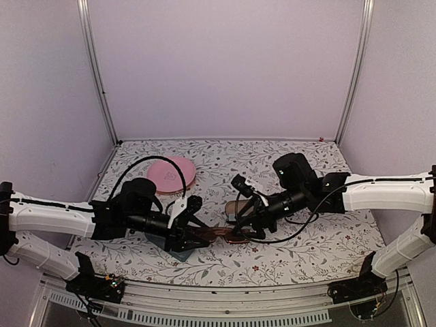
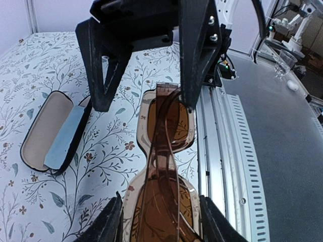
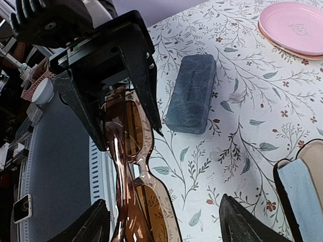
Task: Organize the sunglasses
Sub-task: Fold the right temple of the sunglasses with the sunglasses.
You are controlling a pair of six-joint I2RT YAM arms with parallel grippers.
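Observation:
The reddish-brown sunglasses hang folded well above the front part of the table, between both grippers. My left gripper is shut on them, one finger pressed against each side of the near lens frame. My right gripper stands open around the other lens. Its left finger is close beside the frame and its right finger is well apart from it. In the top view my left gripper and right gripper meet tip to tip over the sunglasses.
An open black case with a tan lining and a blue cloth lies on the floral table, also seen as the open case. A shut grey-blue case lies near the left arm. A pink plate sits further back.

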